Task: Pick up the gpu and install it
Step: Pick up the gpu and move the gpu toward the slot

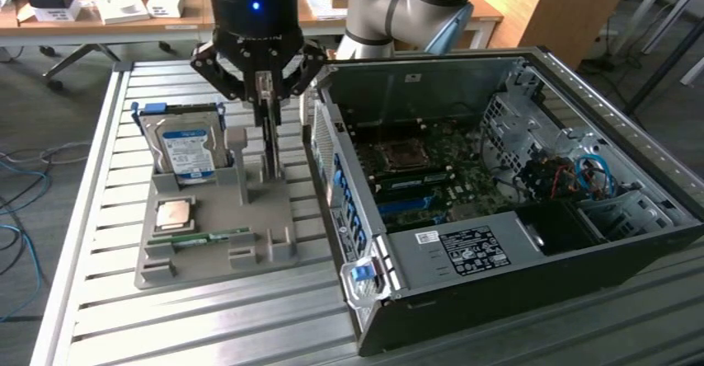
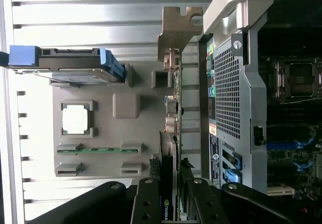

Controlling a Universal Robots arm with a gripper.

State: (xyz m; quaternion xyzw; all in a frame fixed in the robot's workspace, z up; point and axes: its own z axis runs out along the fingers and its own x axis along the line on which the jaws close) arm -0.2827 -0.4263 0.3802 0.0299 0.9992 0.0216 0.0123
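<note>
- Black fingers (image 2: 147,199) of the gripper (image 2: 170,191), nearest the wrist camera, press on the two faces of the gpu (image 2: 173,118). The jaws are clamped on the card, with no gap either side.
- In both views the gpu stands upright on its long edge over the grey holder (image 1: 209,251), along the holder's side nearest the computer case (image 1: 440,77). Its silvery bracket (image 2: 178,30) is at the holder's hard-drive end.
- I cannot tell whether the card's lower edge sits in the holder's slot or has just left it.
- Judged from this, the pick-up half is in hand. The grasp is made, the card is over the holder, and nothing is installed in the case yet.
- As I read it, the move from here calls for a straight pull up out of the holder with the card kept upright (a thin board gripped by its faces can pivot). The case wall just beside the holder leaves little room.
- A hard drive (image 1: 187,147) with a blue label stands upright at the holder's far end.
- A processor chip (image 1: 176,215) lies flat and a green memory stick (image 1: 204,236) stands on its long edge in the holder, away from the case.
- Just beside the holder, the case lies open, its motherboard (image 1: 440,168) exposed. Holder and case both rest on a slatted metal table (image 1: 165,325).
</note>
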